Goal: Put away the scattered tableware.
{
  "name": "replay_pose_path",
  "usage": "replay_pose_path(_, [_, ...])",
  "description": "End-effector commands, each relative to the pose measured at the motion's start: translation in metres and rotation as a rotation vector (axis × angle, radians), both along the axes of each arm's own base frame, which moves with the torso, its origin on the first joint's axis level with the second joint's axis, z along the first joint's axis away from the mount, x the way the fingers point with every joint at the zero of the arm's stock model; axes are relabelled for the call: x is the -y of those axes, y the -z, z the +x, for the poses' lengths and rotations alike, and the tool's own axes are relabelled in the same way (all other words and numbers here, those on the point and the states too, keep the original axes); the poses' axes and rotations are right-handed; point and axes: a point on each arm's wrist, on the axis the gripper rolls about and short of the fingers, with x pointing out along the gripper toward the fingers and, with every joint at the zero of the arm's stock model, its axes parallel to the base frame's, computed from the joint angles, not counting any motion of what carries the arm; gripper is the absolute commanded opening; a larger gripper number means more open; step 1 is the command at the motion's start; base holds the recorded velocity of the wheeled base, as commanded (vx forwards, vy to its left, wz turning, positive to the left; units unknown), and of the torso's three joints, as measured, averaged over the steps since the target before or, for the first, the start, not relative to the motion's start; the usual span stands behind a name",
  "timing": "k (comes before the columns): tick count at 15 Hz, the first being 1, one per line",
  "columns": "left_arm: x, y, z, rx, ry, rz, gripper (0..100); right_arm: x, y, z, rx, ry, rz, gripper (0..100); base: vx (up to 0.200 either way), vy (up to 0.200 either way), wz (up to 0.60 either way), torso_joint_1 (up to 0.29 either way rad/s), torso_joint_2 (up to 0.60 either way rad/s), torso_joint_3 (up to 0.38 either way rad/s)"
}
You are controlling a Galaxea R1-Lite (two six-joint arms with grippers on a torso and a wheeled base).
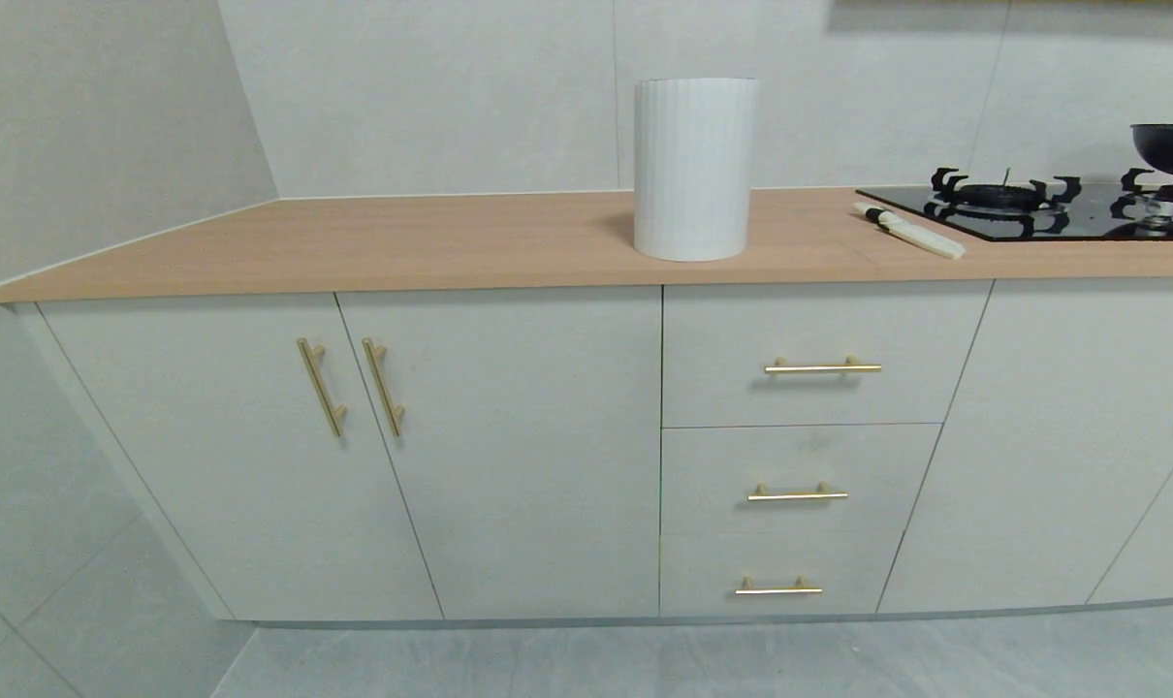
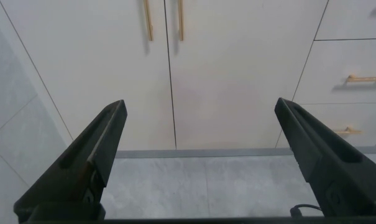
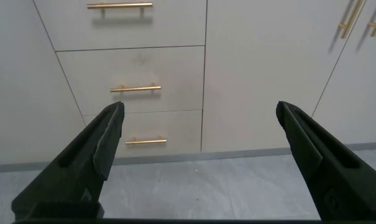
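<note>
**Knife [image 1: 908, 231] waits on counter [image 1: 402, 242], arms low**

The knife lies at three o'clock from the white holder [image 1: 693, 170], just beside the stove [image 1: 1042, 208]. The left gripper [image 2: 199, 106] and right gripper [image 3: 199, 107] gape empty, facing the cabinets [image 1: 509, 436]. Rising from so low, an arm may strike the counter edge.

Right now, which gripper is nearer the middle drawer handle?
Right. The right gripper, open and low, faces the drawer stack with the middle drawer handle straight ahead. The left gripper, also open, faces the double cabinet doors, the drawers off to one side.
</note>
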Motion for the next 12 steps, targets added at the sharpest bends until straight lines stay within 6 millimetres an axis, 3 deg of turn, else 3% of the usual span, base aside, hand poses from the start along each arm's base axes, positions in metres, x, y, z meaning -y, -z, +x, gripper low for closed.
replay_pose_path(1, [0.0,0.0,0.0001,-0.002,0.001,0.0,100,0.0,0.0003,0.0001,-0.005,0.0,0.0,100,0.0,0.0,0.0,0.0,0.0,0.0])
replay_pose_path(8, [0.0,0.0,0.0001,-0.002,0.001,0.0,100,-0.0003,0.0003,0.0002,-0.005,-0.014,0.0,100,0.0,0.0,0.0,0.0,0.0,0.0])
replay_pose_path(12, [0.0,0.0,0.0001,-0.002,0.001,0.0,100,-0.0004,0.0003,0.0002,-0.005,-0.017,-0.002,100,0.2,0.0,0.0,0.005,0.0,0.0])
